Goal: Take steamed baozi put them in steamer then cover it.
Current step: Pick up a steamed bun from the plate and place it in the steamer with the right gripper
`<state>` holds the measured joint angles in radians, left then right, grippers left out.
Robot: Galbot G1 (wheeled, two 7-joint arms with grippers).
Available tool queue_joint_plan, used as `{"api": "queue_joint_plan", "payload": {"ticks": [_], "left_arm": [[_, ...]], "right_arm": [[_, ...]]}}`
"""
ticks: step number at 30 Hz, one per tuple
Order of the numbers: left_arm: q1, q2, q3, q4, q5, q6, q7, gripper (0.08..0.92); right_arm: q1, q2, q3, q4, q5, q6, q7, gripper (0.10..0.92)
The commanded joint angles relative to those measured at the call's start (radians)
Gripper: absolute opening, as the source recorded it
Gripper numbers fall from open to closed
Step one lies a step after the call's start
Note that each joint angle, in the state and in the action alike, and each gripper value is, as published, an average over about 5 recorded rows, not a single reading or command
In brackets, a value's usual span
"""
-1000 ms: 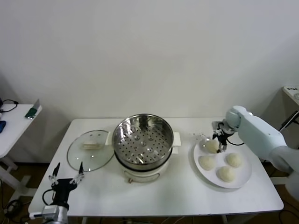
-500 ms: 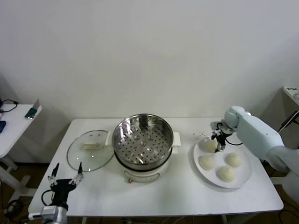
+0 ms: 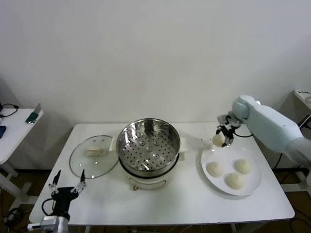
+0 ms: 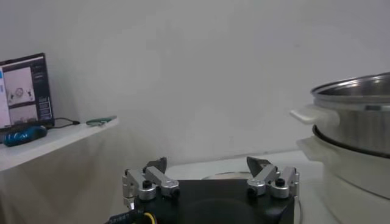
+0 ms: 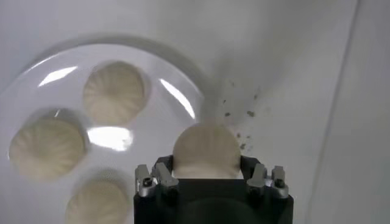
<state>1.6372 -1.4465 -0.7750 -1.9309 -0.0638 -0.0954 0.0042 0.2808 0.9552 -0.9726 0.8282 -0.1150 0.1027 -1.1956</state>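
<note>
A: Head view, biggest first: white table (image 3: pixel 194 204), steamer (image 3: pixel 148 151) at centre, mouth up, perforated tray bare. Cover (image 3: pixel 94 156)?

B: Flat on the table just left of the steamer, bar handle up, its long axis running left-right.

A: Right arm?

B: Reaches in from the right edge, elbow high, forearm angled down twd the plate (image 3: pixel 256 187). Right gripper (image 3: pixel 224 137) points down, pinching one baozi (image 3: pixel 218 140) lifted above the plate's back-left rim. Wrist cam: bun (image 5: pixel 206 151) wedged btwn the fingers (image 5: pixel 161 175), dome facing away.

A: Other buns?

B: Three baozi (image 3: pixel 228 172) sit on the plate, domes up.

A: Left gripper (image 3: pixel 68 183)?

B: Parked at the table's front-left corner, fingers spread wide, nothing in them.
</note>
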Motion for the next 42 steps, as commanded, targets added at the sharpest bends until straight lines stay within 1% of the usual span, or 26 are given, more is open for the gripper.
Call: {"api": "queue_joint_plan", "payload": {"ticks": [1,6,10,14,18,24,30,42], "left_arm": [[0.006,0.001,0.001,-0.003,0.0,-0.001,0.001,0.823],[0.015,-0.001,0.004,-0.008,0.0,-0.002,0.001,0.823],[0.024,-0.003,0.006,-0.013,-0.001,-0.005,0.003,0.823],[0.03,-0.009,0.007,-0.02,-0.002,-0.007,0.005,0.823],[0.03,-0.019,0.013,-0.027,0.0,-0.005,0.005,0.823],[0.03,-0.033,0.022,-0.037,0.004,-0.002,0.004,0.823],[0.033,-0.03,0.017,-0.03,0.001,-0.005,0.003,0.823],[0.035,-0.031,0.012,-0.001,-0.018,-0.013,-0.001,0.823]], "right_arm": [[0.35,0.022,-0.281,0.194,0.164,0.103,-0.05,0.704],[0.461,0.115,-0.32,0.248,0.196,0.171,-0.065,0.704],[0.507,0.213,-0.322,0.273,0.165,0.26,-0.07,0.704],[0.504,0.305,-0.303,0.29,0.076,0.345,-0.06,0.704],[0.446,0.386,-0.26,0.288,-0.044,0.408,-0.041,0.704],[0.3,0.483,-0.197,0.233,-0.237,0.49,-0.008,0.712],[0.189,0.546,-0.158,0.166,-0.374,0.532,0.016,0.712],[0.099,0.58,-0.155,0.081,-0.454,0.551,0.04,0.713]]}}
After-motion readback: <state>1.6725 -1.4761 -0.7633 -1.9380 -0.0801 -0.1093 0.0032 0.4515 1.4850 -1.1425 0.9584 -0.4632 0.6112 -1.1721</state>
